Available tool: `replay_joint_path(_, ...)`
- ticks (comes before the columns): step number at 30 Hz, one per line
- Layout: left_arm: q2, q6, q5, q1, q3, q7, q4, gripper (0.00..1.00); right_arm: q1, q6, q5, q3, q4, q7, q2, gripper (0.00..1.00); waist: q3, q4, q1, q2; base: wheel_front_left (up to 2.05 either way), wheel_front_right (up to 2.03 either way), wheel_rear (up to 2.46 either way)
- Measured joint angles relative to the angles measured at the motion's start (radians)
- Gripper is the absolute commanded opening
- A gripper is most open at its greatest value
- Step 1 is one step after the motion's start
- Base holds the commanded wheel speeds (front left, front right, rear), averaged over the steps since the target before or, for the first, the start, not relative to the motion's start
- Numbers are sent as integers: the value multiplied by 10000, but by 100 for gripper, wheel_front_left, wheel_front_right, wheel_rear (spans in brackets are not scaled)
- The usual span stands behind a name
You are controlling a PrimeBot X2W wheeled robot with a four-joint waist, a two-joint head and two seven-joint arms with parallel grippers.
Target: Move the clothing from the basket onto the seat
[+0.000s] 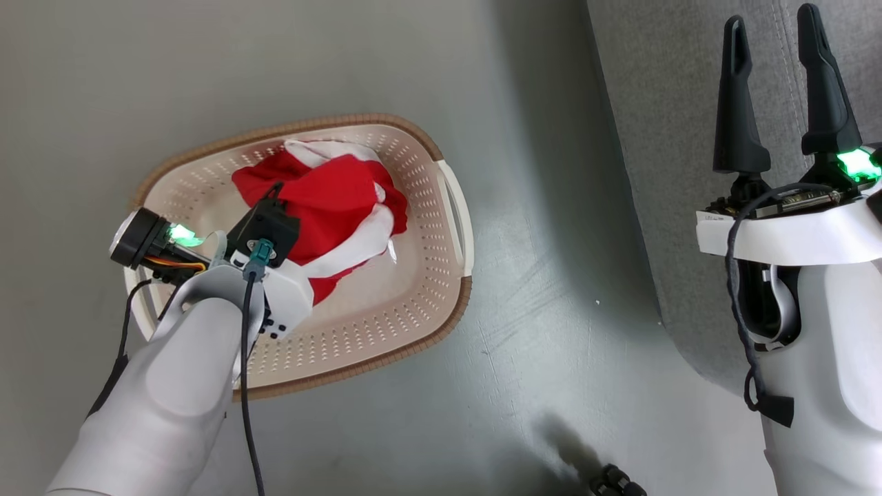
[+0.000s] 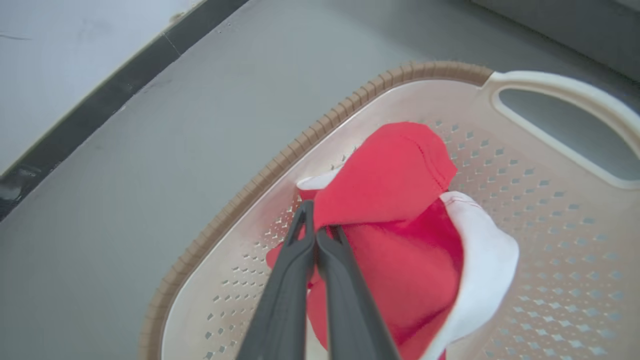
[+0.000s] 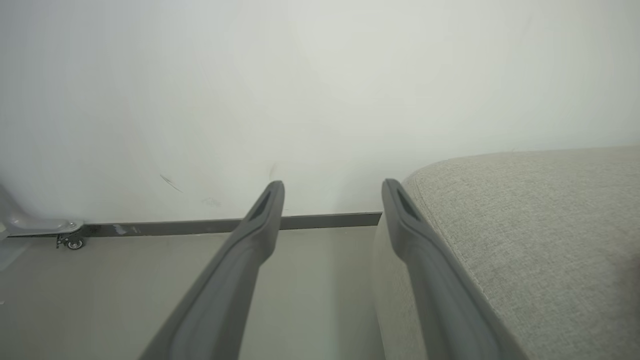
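While red clothing (image 2: pixel 395 200) sits in the basket (image 2: pixel 320 127), left tool (image 2: pixel 317 231) pinching it, right tool (image 3: pixel 333 189) spread.

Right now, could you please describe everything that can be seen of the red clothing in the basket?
The clothing is soft red fabric with broad white trim bands, crumpled into one loose heap. It lies inside the cream perforated basket, with bare basket floor showing around it. The white bands curl along the heap's edges. The fabric rises to a peak at the left tool, which is shut on a red fold, so the clothing seems pinched there. No lettering is visible from these views.
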Motion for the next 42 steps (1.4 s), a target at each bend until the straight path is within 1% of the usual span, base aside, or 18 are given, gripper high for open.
replay_joint_path(9, -12, 132, -430, 372, 360, -2, -874, 0, 140, 0, -297, -88, 61, 0, -4, 100, -573, 243, 0, 0, 0, 0, 0)
replay_joint_path(18, 13, 389, -807, 730, 819, -4, -2387, 0, 369, 0, -623, -211, 207, 0, -15, 100, -1290, 529, 0, 0, 0, 0, 0)
replay_joint_path(31, 194, 428, -1476, 1343, 1567, -12, -3967, 0, 635, 0, -911, 44, 389, 0, -274, 100, -2424, 896, 0, 0, 0, 0, 0)
replay_joint_path(42, 282, 407, -2004, 1650, 2151, -12, -4727, 0, 941, 0, -932, 320, 660, 0, -472, 100, -3479, 1126, 0, 0, 0, 0, 0)
